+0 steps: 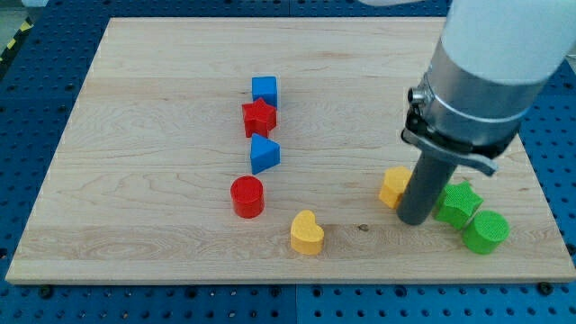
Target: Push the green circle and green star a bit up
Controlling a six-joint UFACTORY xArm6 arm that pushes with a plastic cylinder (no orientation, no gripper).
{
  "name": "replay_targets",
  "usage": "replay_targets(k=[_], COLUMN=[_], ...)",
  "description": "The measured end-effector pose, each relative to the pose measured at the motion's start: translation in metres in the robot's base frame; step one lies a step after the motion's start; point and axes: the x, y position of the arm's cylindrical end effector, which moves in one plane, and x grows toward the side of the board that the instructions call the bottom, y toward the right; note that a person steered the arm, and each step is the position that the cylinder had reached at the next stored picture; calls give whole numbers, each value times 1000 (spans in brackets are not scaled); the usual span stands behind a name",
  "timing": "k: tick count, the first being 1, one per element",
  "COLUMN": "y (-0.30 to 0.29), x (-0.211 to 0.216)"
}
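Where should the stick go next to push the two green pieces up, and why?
Probably my tip should first slide around to the view's bottom, below the green circle. Right now it sits between the yellow block and the green star, at the star's left. Pushing from there would shove the greens sideways, not up.

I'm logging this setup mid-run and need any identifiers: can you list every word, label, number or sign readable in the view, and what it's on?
None: no readable text, number or sign appears anywhere in this view.
The wooden board, the arm's grey housing and every block, including the green star and green circle, are unmarked.
The yellow-black strip at the view's left edge is a pattern, not lettering.
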Motion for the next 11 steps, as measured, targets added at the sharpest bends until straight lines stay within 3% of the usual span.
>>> replay_targets(k=[2,4,5,7,11], y=[1,13,46,103,90], x=[-44,37,63,62,47])
